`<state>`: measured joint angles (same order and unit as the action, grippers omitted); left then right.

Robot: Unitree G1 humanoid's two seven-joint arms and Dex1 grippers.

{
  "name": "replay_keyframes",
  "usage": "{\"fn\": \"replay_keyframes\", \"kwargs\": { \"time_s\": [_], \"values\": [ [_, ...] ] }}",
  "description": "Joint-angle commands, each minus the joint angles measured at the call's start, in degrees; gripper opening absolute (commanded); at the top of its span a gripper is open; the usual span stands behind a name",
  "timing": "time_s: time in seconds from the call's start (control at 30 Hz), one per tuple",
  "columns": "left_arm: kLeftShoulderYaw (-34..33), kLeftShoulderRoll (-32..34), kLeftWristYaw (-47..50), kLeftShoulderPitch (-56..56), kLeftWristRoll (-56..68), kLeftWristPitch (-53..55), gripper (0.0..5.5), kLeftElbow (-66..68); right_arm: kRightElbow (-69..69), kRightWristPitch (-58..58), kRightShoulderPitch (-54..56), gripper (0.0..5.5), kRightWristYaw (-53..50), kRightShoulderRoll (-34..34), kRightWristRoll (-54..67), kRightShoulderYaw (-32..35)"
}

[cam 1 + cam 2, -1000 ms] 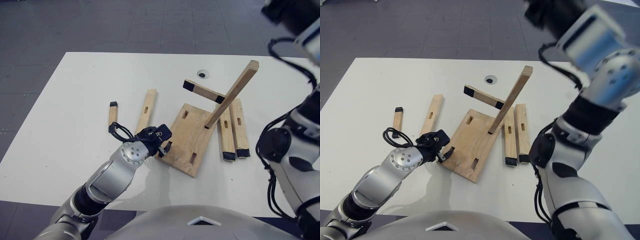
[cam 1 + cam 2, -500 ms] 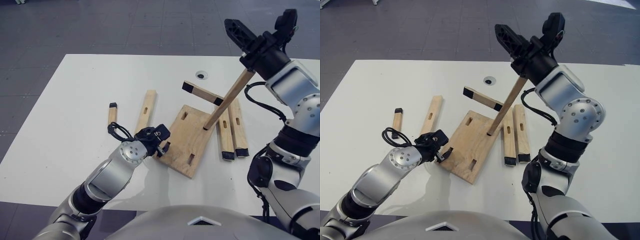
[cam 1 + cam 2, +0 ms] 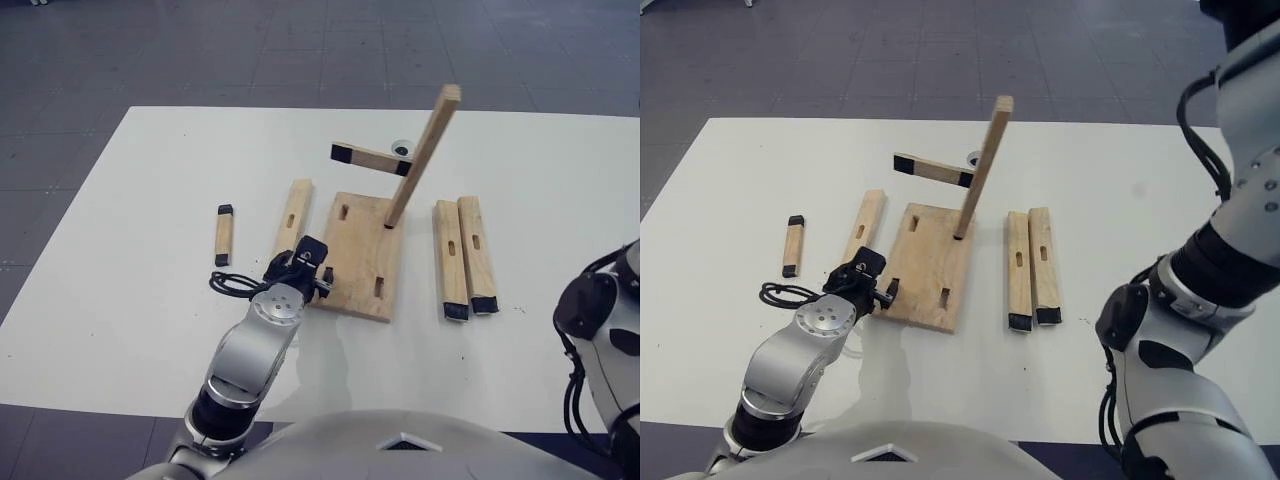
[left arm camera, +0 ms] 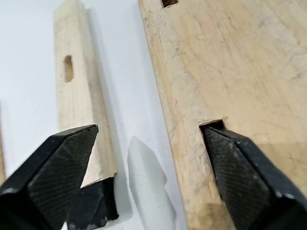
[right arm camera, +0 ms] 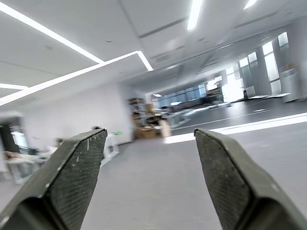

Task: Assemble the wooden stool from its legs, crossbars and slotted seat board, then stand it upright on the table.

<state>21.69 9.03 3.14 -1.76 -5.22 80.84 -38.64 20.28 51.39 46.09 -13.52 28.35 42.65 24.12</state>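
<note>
Released by the now-open, raised right gripper [image 5: 151, 139], the leg [image 3: 421, 155] stands slotted in the seat board [image 3: 360, 265] beside the open left gripper [image 3: 310, 264].

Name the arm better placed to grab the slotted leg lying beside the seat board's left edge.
Left. The left hand, open, sits right at that leg and the board edge; the right hand points up at a ceiling.

The gripper [image 5: 150, 143] faces into a large hall, its two dark fingers [image 5: 74, 184] spread wide in the foreground (nothing between them). Beyond, mid-frame, lie grey floor [image 5: 153, 191], lit ceiling strips [image 5: 194, 14] and bright windows [image 5: 252, 72].
</note>
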Motion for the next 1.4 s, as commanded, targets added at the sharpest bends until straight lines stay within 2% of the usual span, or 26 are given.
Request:
{"fn": "replay_keyframes", "kwargs": {
  "time_s": [0.03, 0.23, 0.37, 0.57, 0.83, 1.07, 1.3, 1.4],
  "values": [
    [-6.0, -4.8, 4.4, 1.0, -2.7, 0.8, 4.04, 2.7, 6.5, 8.1, -14.1, 3.35, -1.0, -1.9, -1.2, -5.0],
    [-7.6, -9.8, 2.7, -3.0, -0.6, 6.2, 4.04, -2.4, 17.3, 19.5, -39.1, 3.35, -0.6, -6.1, -1.1, -7.9],
    [-8.5, -12.3, 2.3, -5.5, 0.2, 11.2, 4.04, -7.5, 21.7, 22.9, -46.0, 3.35, 0.3, -7.3, -1.4, -8.7],
    [-8.9, -10.3, 1.5, -4.3, 1.4, 11.6, 4.04, -11.7, 22.2, 23.2, -51.2, 3.35, 2.4, -7.7, -5.0, -11.9],
    [-19.2, -9.3, -1.6, -15.0, 2.8, 11.6, 4.04, -13.6, 18.1, 18.2, -56.2, 3.35, 8.3, -4.8, -12.1, -15.5],
    [-21.6, -8.5, -1.9, -19.8, 3.1, 11.6, 4.04, -12.7, 13.1, 13.5, -60.2, 3.35, 13.5, -2.0, -18.0, -18.5],
    [-23.9, -9.8, -3.5, -21.4, 4.6, 11.6, 4.04, -12.5, 9.4, 9.2, -59.7, 2.14, 17.9, -0.3, -20.6, -18.6],
    [-24.7, -10.1, -4.5, -21.7, 5.8, 11.6, 4.04, -12.8, 6.8, 7.9, -56.9, 2.11, 19.8, 0.2, -21.1, -17.2]
  ]
}}
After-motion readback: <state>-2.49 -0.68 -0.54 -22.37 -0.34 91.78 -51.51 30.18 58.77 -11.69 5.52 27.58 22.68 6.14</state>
